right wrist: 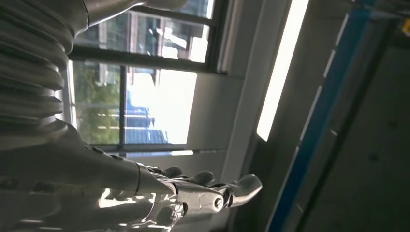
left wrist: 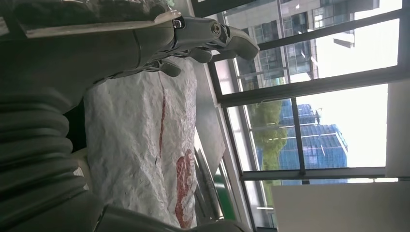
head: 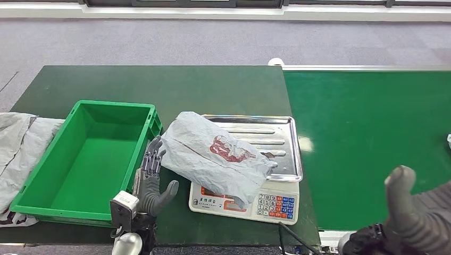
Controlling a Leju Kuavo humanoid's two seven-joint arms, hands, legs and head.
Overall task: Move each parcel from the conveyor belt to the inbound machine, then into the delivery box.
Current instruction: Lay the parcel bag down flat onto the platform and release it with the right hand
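A grey plastic parcel (head: pixel 215 156) with a red print lies across the steel tray of the weighing scale (head: pixel 276 139), hanging over the tray's left edge and the display. My left hand (head: pixel 151 178) stands between the green box (head: pixel 85 159) and the parcel, fingers spread, fingertips by the parcel's left edge and holding nothing. The left wrist view shows the same parcel (left wrist: pixel 140 145) close ahead of the open fingers (left wrist: pixel 212 36). My right hand (head: pixel 412 212) hovers at the lower right over the conveyor belt (head: pixel 367 138), open and empty, as its fingers (right wrist: pixel 212 191) show in the right wrist view.
The green box stands empty on the dark green table (head: pixel 159 85), left of the scale. Grey bags (head: pixel 21 143) lie at the table's left edge. A small white item (head: pixel 449 140) peeks in at the belt's right edge. A cable (head: pixel 290 236) loops in front of the scale.
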